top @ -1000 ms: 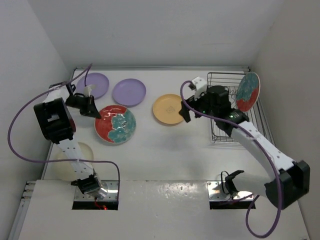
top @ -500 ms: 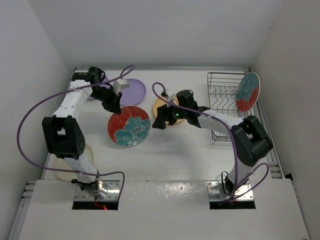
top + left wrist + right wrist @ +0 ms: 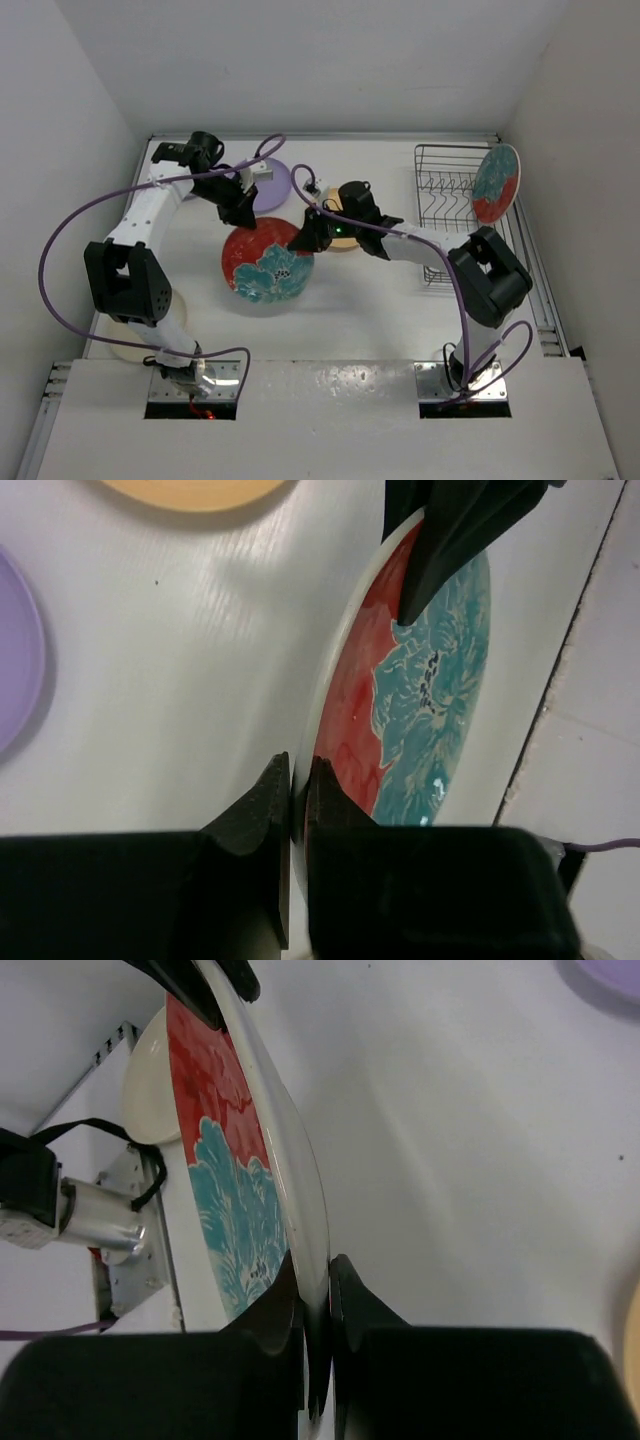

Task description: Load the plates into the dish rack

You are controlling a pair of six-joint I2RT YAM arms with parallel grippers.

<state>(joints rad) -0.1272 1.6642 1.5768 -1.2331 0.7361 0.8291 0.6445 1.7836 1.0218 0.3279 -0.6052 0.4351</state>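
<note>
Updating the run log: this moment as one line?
left gripper: shut on red floral plate | right gripper: shut on it too | dish rack: holds other floral plate

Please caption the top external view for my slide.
Left gripper and right gripper grip one red floral plate; a second plate stands in the dish rack.

Red-teal floral plate (image 3: 267, 268) aloft, tilted

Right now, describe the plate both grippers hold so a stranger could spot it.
On the white table, look left of the wire dish rack where the arms meet. The plate there is red with a teal floral pattern, pinched at its rim by the left gripper and the right gripper; the only other patterned plate stands in the rack.
</note>
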